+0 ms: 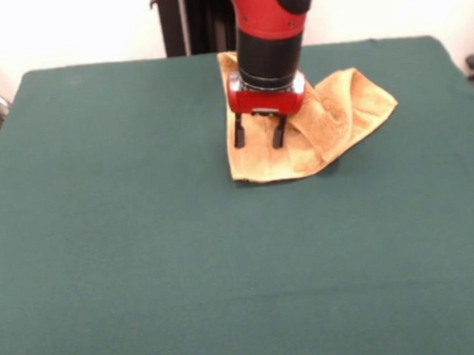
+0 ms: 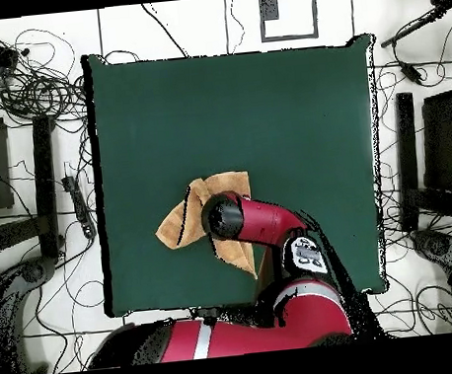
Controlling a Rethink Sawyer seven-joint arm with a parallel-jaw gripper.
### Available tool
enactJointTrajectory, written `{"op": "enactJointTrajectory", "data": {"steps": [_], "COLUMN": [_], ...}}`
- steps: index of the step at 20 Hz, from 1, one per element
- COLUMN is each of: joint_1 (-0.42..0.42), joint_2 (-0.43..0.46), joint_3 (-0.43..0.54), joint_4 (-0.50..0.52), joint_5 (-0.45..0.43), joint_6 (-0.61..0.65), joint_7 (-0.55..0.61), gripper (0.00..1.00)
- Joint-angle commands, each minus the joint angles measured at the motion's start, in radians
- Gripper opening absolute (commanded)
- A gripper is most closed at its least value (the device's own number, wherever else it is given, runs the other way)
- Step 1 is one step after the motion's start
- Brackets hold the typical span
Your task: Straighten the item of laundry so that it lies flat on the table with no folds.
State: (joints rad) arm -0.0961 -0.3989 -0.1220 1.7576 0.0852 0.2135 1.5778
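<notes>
Golden-orange towel (image 1: 332,119) on a dark green table (image 1: 145,260), red-and-black arm (image 1: 269,25) over it.

The towel is a warm golden orange, paler and more yellow along its front edge; the table cloth is one plain deep green with no pattern. The arm shows glossy red shells with black sections, a red block above the pincer (image 1: 258,134), whose two fingers (image 1: 238,132) are black.

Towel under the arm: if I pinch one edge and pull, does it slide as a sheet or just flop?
Probably flops: the towel already lies in soft folds. Its looped pile may drag on the cloth-covered table. The end effector looks open and down on it.
</notes>
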Motion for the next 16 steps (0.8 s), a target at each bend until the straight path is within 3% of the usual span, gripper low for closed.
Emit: {"op": "enactJointTrajectory", "data": {"steps": [1,16], "joint_1": [-0.016,-0.020], "joint_2": [0.431,0.424], "joint_3": [0.125,0.120], "joint_4": [-0.179,-0.233], "joint_5": [-0.022,-0.091], "joint_6": [-0.176,-0.211], "joint_7": [0.122,0.130], "gripper": [1.00,1.00]}}
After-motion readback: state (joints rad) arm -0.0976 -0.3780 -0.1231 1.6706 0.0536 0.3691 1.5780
